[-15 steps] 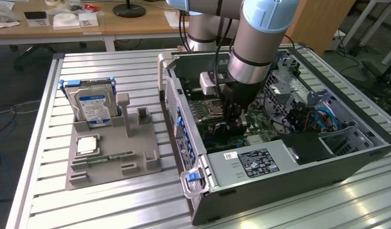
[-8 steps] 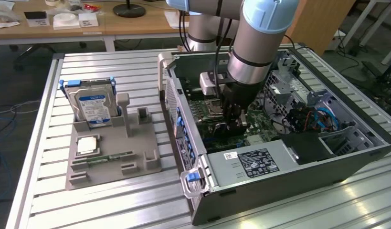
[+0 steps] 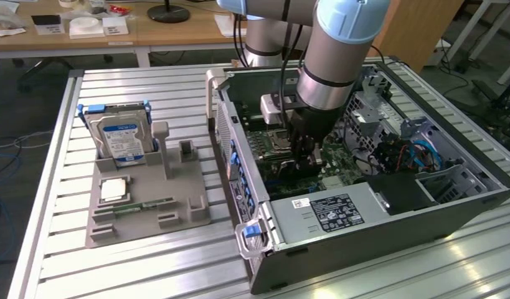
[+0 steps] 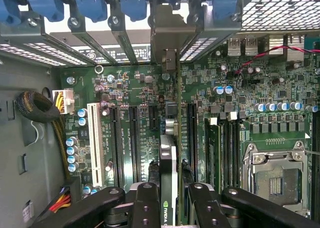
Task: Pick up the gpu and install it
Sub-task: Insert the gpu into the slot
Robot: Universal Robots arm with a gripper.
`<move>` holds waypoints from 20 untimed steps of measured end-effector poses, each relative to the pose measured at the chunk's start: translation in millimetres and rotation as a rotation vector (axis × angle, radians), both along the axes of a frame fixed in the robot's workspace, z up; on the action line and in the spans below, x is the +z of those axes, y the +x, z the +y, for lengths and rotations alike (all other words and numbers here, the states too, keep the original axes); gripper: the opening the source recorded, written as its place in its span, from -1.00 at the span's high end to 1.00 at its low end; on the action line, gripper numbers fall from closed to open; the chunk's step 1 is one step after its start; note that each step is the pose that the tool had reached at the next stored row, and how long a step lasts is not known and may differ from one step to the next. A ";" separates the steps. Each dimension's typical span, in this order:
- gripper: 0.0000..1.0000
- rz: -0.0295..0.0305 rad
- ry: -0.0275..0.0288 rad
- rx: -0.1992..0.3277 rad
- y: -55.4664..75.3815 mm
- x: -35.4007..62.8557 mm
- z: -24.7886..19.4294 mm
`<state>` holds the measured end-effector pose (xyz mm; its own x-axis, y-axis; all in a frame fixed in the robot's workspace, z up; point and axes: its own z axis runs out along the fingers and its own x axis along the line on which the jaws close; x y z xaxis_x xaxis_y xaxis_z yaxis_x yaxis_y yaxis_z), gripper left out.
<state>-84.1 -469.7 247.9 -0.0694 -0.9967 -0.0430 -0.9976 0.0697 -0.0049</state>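
Exterior view: the arm point(image 3: 338, 56) reaches down into an open computer case point(image 3: 388, 246) lying on the slatted counter point(image 3: 138, 268), between the power supply point(image 3: 329, 212) and the drive cage point(image 3: 379, 106). On the exterior view's left, well apart, a grey holder point(image 3: 147, 218) carries a hard drive point(image 3: 122, 140).

Wrist view: the jaws pinch the gpu point(image 4: 169, 158), which stands on edge over the motherboard point(image 4: 280, 87), its bracket point(image 4: 167, 32) at the rear wall beneath blue latches point(image 4: 90, 2). Long black slots point(image 4: 135, 143) run along either side; a cable bundle point(image 4: 37, 107) lies well apart.

Green motherboard point(image 4: 140, 87); blue clips point(image 4: 90, 2); black gpu point(image 4: 168, 158); grey case point(image 3: 363, 249).
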 end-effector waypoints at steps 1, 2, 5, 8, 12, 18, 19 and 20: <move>0.47 -0.0003 0.0005 0.001 0.1 0.6 0.1; 0.47 -0.0003 0.0002 0.002 0.1 1.3 0.1; 0.47 0.0001 -0.0004 0.003 0.0 1.6 0.0; 0.47 0.0001 -0.0005 0.006 0.0 1.7 0.0; 0.47 0.0000 -0.0005 0.016 0.0 1.7 0.0; 0.47 0.0000 -0.0004 0.017 -0.2 1.6 0.6; 0.47 0.0000 -0.0004 0.017 -0.2 1.6 0.8; 0.47 0.0000 -0.0004 0.017 -0.2 1.6 0.8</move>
